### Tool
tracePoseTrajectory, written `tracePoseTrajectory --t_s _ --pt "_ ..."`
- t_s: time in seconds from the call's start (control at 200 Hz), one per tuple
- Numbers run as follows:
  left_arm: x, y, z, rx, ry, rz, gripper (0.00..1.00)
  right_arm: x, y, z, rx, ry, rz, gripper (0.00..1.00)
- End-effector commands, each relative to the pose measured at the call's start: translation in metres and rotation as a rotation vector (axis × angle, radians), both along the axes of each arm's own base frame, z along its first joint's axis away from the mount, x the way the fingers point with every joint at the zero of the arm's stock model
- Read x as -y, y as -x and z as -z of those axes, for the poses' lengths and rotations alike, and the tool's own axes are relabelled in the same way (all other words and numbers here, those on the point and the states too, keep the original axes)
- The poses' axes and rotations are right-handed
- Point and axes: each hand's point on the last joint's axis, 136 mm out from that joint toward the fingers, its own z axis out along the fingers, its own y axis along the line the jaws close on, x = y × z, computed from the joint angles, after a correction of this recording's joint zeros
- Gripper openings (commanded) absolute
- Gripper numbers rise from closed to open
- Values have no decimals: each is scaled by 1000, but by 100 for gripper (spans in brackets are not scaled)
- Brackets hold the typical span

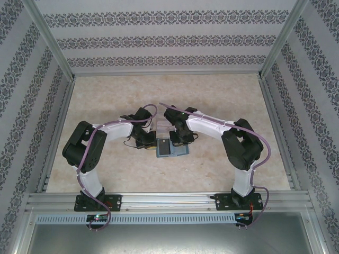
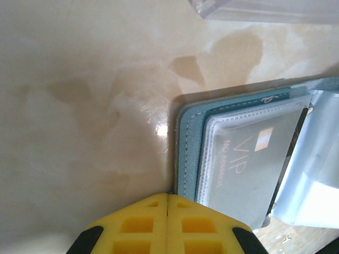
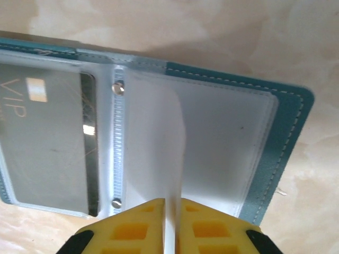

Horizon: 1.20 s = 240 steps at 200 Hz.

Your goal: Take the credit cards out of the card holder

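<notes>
the card holder (image 1: 170, 148) lies open and flat on the marbled table (image 1: 212, 95), near the middle, between the two wrists. from the left wrist its teal cover (image 2: 185, 153) shows a stitched edge, with a clear pocket on top. inside that pocket sits a grey credit card (image 2: 249, 159) marked "vip" with a small bright chip.

from the right wrist the same credit card (image 3: 47, 143) fills the left half of the card holder (image 3: 286, 137). a dark card edge shows just beside it, next to the spine strip with two metal rivets (image 3: 119, 87). the right half's pocket looks pale, and i cannot tell whether it holds a card.

a clear leaf (image 3: 156, 137) stands up from the spine and runs down into the right gripper (image 3: 170, 209), whose yellow fingers are slightly apart around it.

the left gripper (image 2: 168, 198) has its yellow fingers pressed together with nothing seen between them. its tip is just beside the near corner of the teal cover.

a transparent tray (image 2: 265, 8) lies on the table just beyond the card holder.
</notes>
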Motion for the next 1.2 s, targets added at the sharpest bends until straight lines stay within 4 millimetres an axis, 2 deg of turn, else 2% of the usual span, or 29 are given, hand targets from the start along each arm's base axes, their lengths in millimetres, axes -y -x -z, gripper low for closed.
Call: tracePoseTrajectory --t_s 0.0,0.235,0.36,0.48,0.65,0.839,0.944,1.104,1.194 --pt "-4 16 10 -58 -47 29 0 13 -2 -7 32 32 -9 11" --pt "-7 19 15 -70 -61 29 0 27 -1 5 23 98 -20 10" --pt "-8 20 15 -72 -63 28 0 31 2 14 5 126 -36 13" --pt "-7 19 13 -67 -59 27 0 36 3 14 8 155 -44 22" --pt "-3 14 3 -40 -41 32 0 36 -2 4 39 117 -23 41" --pt "-1 6 -14 17 -26 33 0 33 -11 -15 107 14 15 49" --pt "0 2 -20 36 -21 29 0 30 -15 -29 174 -53 14 72" --pt "5 -2 -30 68 16 25 0 27 -18 -49 248 -137 -1 97" --pt "7 -5 -36 92 37 19 0 25 -18 -52 255 -176 4 98"
